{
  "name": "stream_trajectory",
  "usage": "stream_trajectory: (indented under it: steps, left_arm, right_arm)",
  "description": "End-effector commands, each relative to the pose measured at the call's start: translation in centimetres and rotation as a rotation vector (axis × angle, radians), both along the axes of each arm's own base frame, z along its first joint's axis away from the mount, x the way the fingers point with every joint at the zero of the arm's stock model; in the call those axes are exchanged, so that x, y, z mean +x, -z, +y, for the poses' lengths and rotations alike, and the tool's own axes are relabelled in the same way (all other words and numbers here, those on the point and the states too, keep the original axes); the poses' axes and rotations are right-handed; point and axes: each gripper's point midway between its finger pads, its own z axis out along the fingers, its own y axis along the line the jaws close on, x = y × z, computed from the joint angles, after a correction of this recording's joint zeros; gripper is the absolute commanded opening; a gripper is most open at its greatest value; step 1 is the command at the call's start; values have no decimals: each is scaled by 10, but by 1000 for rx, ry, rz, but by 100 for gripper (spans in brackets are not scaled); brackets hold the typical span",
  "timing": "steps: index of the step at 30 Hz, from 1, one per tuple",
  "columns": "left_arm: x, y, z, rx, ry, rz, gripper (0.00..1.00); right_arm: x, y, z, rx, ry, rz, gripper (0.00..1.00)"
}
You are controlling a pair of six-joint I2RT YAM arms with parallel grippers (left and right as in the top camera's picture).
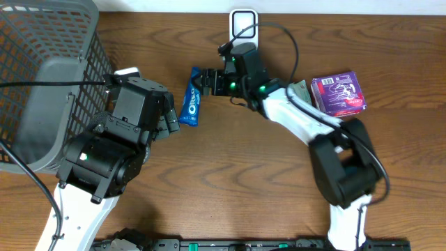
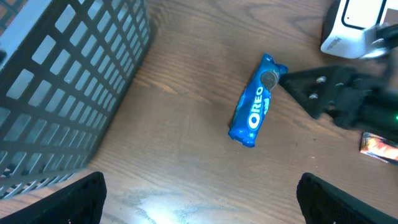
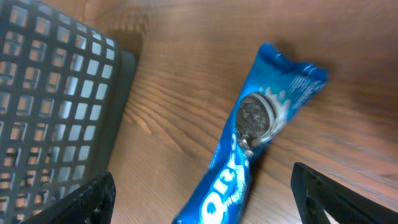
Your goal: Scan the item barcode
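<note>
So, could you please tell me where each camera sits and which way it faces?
Overhead: fixed above the table, looking straight down on the Oreo pack, grey basket and white scanner; both arms show, with left gripper and right gripper.
Left wrist: on the left arm, looking down at the Oreo pack; its own fingers fill the bottom corners.
Right wrist: close above the pack's cookie end; its own fingers in the bottom corners.
Shared: all three show the Oreo pack and basket.
</note>
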Motion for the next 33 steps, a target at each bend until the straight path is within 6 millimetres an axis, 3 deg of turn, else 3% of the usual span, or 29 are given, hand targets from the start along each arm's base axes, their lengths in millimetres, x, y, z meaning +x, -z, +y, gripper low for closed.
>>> stream_trajectory:
  steps: [1, 13, 16, 19, 22, 27, 33]
  left_arm:
    - [0, -2, 3, 13, -5, -6, 98]
    - [0, -2, 3, 13, -5, -6, 98]
    - [0, -2, 3, 13, -5, -6, 98]
    - [0, -2, 3, 13, -5, -6, 98]
    - [0, -2, 3, 13, -5, -6, 98]
    - [1, -2, 3, 13, -5, -5, 98]
    - [1, -2, 3, 13, -5, -5, 98]
  right_arm:
    - [-15, 39, 16, 58, 2, 168, 85]
    - [-28, 105, 28, 57, 6, 296, 69]
    - [-37, 123, 36, 69, -32, 321, 58]
    - [-42, 133, 35, 69, -44, 348, 34]
    - [-40, 131, 33, 78, -46, 349, 2]
    - [-28, 102, 23, 84, -106, 269, 1]
    - [-11, 56, -21, -85, -54, 131, 1]
